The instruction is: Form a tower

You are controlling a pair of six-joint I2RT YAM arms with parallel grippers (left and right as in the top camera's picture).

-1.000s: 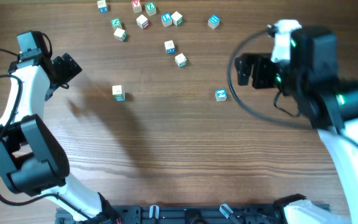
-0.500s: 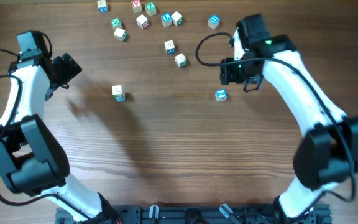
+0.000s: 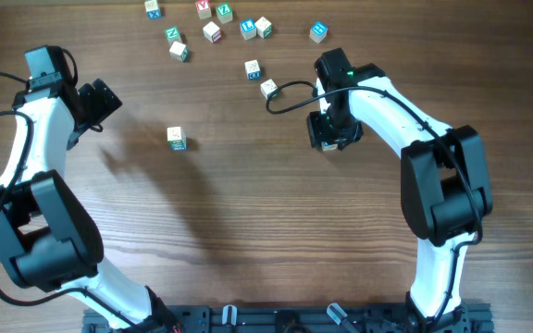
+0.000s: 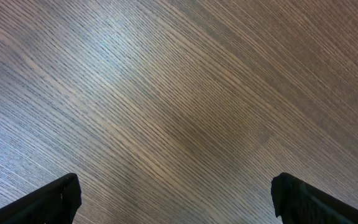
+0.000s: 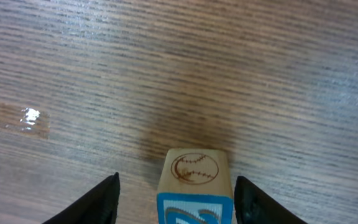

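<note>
Roughly mid-counter, a little left of centre: can place the tower point(image 3: 175, 139), standing alone on the wood-grain counter point(image 3: 248, 213), well apart from both hands. Shows from straight above only as a pale square top with a teal edge on its near side; cannot count its cubes from this angle.

Can find the right hand point(image 5: 176, 185) down at the counter, right of centre, straddling a single cube point(image 5: 194, 183). Through the right wrist camera, can read a baseball outline marked on that cube's top face and a blue print on the face toward the lens. Can see the jaws standing partway apart around it: right finger point(image 5: 253, 208) just beside the cube's side, left finger point(image 5: 101, 208) with a plain strip of bare wood before the cube. Not clamped on it, and gripping nothing; cube sitting flat on the wood. From above, can see only a sliver of this cube, the rest hidden under the hand.

Can find the left hand point(image 4: 176, 194) far over at the left, held above the wood, jaws spread wide, with only bare grain below in its own view. Gripping nothing.

Along the far edge, can make out a scatter of loose cubes point(image 3: 248, 29), some teal or blue on top, a few red-marked, with two trailing nearer, between the scatter and the right hand.
</note>
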